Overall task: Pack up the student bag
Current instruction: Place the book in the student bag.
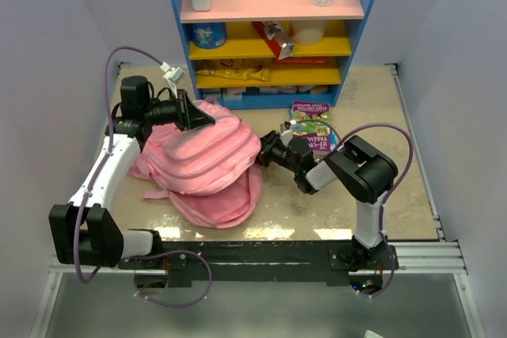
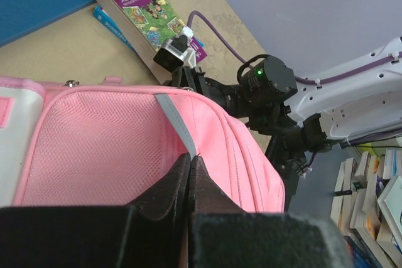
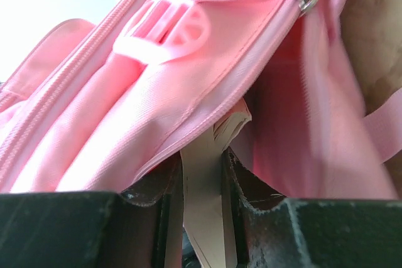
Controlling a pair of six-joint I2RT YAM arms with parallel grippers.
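Observation:
The pink student bag lies on the left part of the table. My left gripper is shut on the bag's upper edge by the grey zip strip and holds the flap up; in the left wrist view the jaws are pressed together on the fabric. My right gripper is at the bag's right side, shut on a thin book standing edge-on between its fingers. The book's far end is under the pink fabric at the bag's opening. The rest of the book is hidden.
Two books lie on the table behind my right gripper and also show in the left wrist view. A blue shelf unit with packets and bottles stands at the back. The bag's straps trail to the front left.

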